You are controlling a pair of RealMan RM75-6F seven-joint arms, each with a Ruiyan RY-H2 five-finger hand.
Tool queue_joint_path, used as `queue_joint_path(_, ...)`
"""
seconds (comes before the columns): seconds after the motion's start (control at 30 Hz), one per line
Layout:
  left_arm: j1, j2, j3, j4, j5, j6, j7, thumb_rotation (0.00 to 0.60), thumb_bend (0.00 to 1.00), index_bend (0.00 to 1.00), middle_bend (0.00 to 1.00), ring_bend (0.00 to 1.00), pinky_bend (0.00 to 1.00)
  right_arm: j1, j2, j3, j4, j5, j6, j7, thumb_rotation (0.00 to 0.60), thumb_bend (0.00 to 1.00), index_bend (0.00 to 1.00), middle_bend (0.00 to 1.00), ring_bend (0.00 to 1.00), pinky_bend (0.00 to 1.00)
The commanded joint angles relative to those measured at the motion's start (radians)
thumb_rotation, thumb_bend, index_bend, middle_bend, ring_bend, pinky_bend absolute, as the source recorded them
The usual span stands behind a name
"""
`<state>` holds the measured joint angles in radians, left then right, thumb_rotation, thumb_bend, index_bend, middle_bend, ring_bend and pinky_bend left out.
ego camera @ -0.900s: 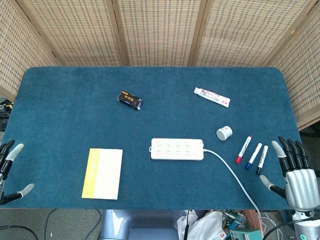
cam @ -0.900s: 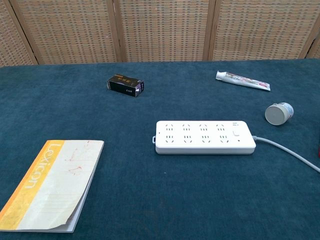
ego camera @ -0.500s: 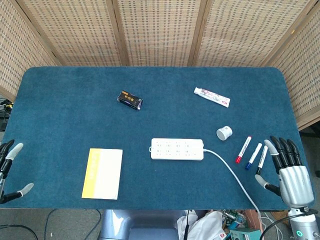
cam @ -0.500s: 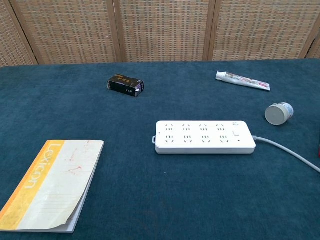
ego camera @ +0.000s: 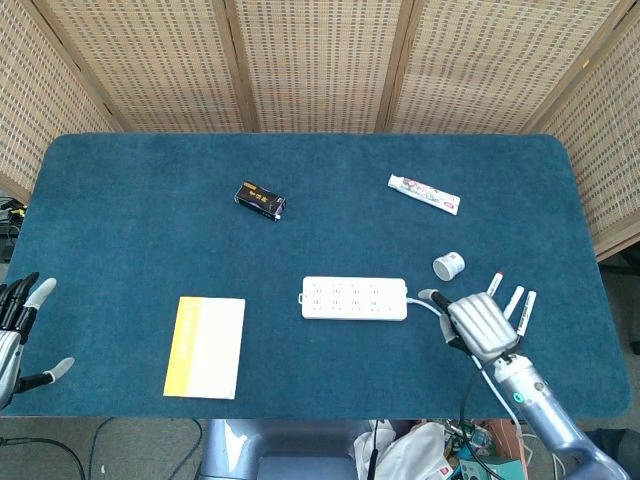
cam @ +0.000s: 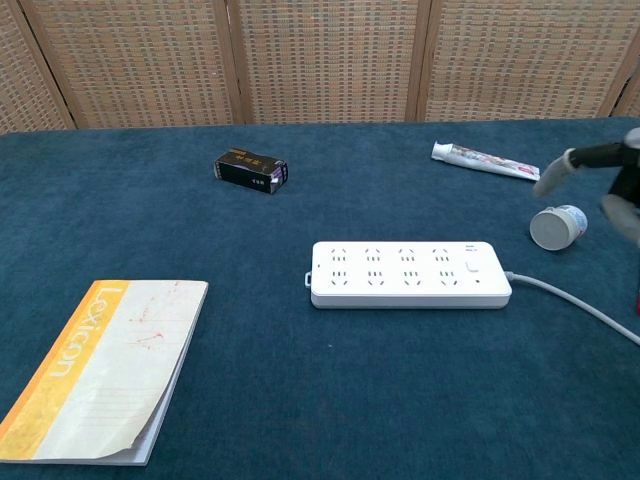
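My right hand (ego camera: 481, 325) hovers low over the table right of the middle, back up, covering the lower ends of three markers (ego camera: 517, 297). Its thumb lies by the cable (ego camera: 487, 381) of the white power strip (ego camera: 354, 298). It holds nothing. In the chest view the same hand (cam: 607, 180) shows blurred at the right edge, fingers apart, just above a small white cup (cam: 557, 227). My left hand (ego camera: 18, 336) hangs off the table's front left corner, fingers spread and empty.
A yellow and white notebook (ego camera: 205, 346) lies front left. A black box (ego camera: 260, 199) sits behind it and a toothpaste tube (ego camera: 424, 194) at the back right. A wicker screen (ego camera: 320, 60) backs the blue table (ego camera: 150, 250).
My right hand has swung in from the front right corner, leftward and onto the table, now over the markers. It has entered the chest view. My left hand has barely shifted.
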<state>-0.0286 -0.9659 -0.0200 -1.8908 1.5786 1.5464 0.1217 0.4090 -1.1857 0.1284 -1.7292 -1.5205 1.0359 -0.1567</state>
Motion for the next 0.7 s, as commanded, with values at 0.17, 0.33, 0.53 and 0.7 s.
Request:
queue_joint_path(0.17, -0.01, -0.007, -0.006, -0.003, -0.023, -0.016, 0.018, 0.6, 0.0, 0.0, 0.0, 0.0, 0.0, 0.109, -0.109, 0.029, 0.036, 0.204, -0.139, -0.156, 0.6, 0.75, 0.24, 0.85, 0.92, 1.0)
queue_joint_path(0.33, -0.012, -0.007, -0.006, -0.004, -0.028, -0.02, 0.021, 0.6, 0.0, 0.0, 0.0, 0.0, 0.0, 0.147, -0.149, 0.031, 0.051, 0.297, -0.167, -0.228, 0.6, 0.75, 0.25, 0.85, 0.92, 1.0)
queue_joint_path(0.53, -0.011, -0.008, -0.005, -0.004, -0.027, -0.017, 0.019, 0.6, 0.0, 0.0, 0.0, 0.0, 0.0, 0.183, -0.19, 0.015, 0.078, 0.41, -0.178, -0.322, 0.6, 0.75, 0.25, 0.85, 0.92, 1.0)
queue_joint_path(0.7, -0.01, -0.007, -0.004, -0.005, -0.025, -0.013, 0.018, 0.6, 0.0, 0.0, 0.0, 0.0, 0.0, 0.2, -0.21, 0.001, 0.081, 0.453, -0.172, -0.357, 0.6, 0.75, 0.26, 0.85, 0.92, 1.0)
